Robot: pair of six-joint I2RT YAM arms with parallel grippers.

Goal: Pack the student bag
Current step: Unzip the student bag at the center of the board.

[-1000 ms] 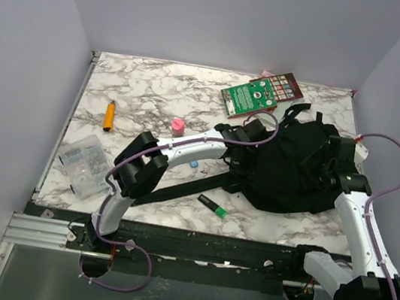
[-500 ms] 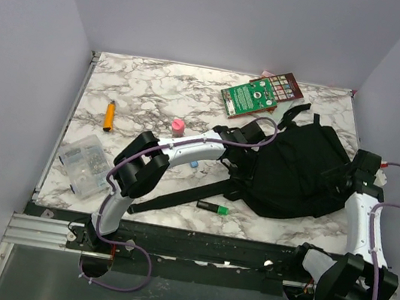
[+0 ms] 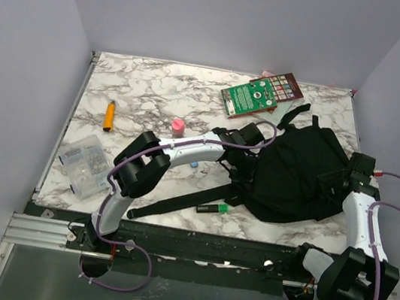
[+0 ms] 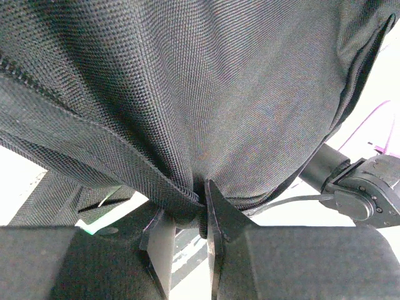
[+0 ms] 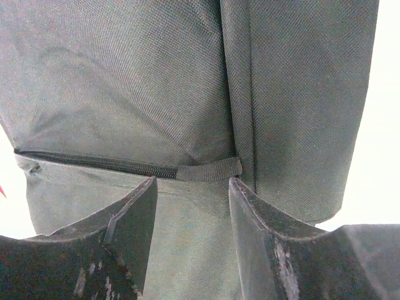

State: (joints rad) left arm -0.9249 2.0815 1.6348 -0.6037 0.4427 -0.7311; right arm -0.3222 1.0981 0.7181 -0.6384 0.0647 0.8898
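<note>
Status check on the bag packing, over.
Left gripper pinched shut on large soft black fabric backpack. Right gripper, jaws apart at its zip-end webbing tab, grip unclear. Black-and-green marker lies beside the strap.

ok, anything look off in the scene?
Mostly the backpack: slumped, one long strap trailing across the table toward the near edge, a green marker beside it. Two books sit stacked askew at the far edge.

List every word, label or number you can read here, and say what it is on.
Green-covered book: white print on the cover, too small to read.
Dark red booklet with coloured squares: too small to read.
Black fabric backpack: no text visible in any view.
</note>
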